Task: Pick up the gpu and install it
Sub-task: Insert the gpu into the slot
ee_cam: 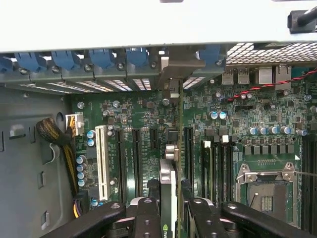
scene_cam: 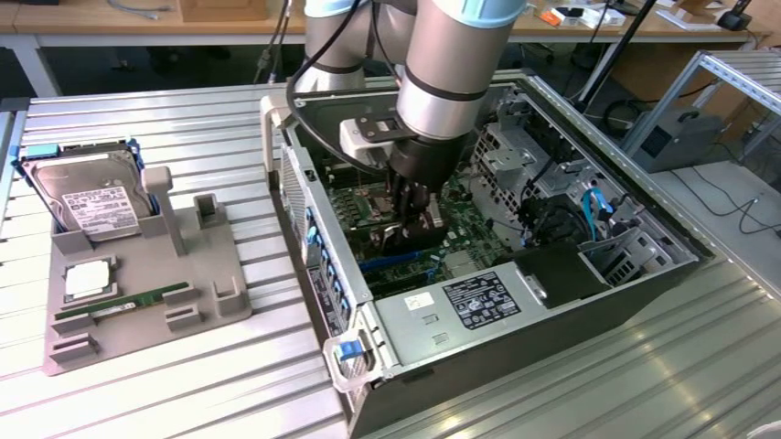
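The gpu [ee_cam: 167, 173] stands on edge inside the open computer case [scene_cam: 488, 302], a thin dark card seen edge-on over the green motherboard [ee_cam: 237, 119]. My gripper [ee_cam: 172, 206] is shut on it, with one black finger on each face. The card lines up with the long black expansion slots [ee_cam: 136, 158], and its metal bracket end [ee_cam: 173, 82] reaches the case's rear wall. Whether it sits fully in a slot I cannot tell. In the exterior view the gripper [scene_cam: 409, 219] reaches down into the middle of the case with the dark gpu [scene_cam: 412, 245] below it.
A white slot [ee_cam: 102, 158], blue clips [ee_cam: 64, 58] and a cable bundle [ee_cam: 54, 136] lie beside the card; the CPU socket [ee_cam: 265, 191] is on the other side. At the exterior view's left, a grey holder [scene_cam: 208, 274] carries a hard drive [scene_cam: 91, 197] and a green memory stick [scene_cam: 123, 305].
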Available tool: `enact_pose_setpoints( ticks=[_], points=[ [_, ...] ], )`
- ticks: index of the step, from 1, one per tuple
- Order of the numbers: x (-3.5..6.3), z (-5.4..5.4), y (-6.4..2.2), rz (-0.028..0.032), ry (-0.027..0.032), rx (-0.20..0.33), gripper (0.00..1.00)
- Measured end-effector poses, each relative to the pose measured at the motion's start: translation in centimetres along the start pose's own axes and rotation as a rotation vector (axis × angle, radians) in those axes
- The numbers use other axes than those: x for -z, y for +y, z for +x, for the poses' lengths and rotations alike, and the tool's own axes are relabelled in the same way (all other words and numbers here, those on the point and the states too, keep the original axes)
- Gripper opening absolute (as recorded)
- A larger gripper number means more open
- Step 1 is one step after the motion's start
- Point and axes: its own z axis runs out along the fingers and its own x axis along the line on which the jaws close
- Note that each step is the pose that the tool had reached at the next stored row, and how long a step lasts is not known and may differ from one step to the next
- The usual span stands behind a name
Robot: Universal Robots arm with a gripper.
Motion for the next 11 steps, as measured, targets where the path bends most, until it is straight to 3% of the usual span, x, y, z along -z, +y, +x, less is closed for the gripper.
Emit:
enact_pose_setpoints(
  ticks=[11],
  points=[
    [-0.29, 0.10, -0.35, -0.0002, -0.0008, -0.037, 0.27]
  ],
)
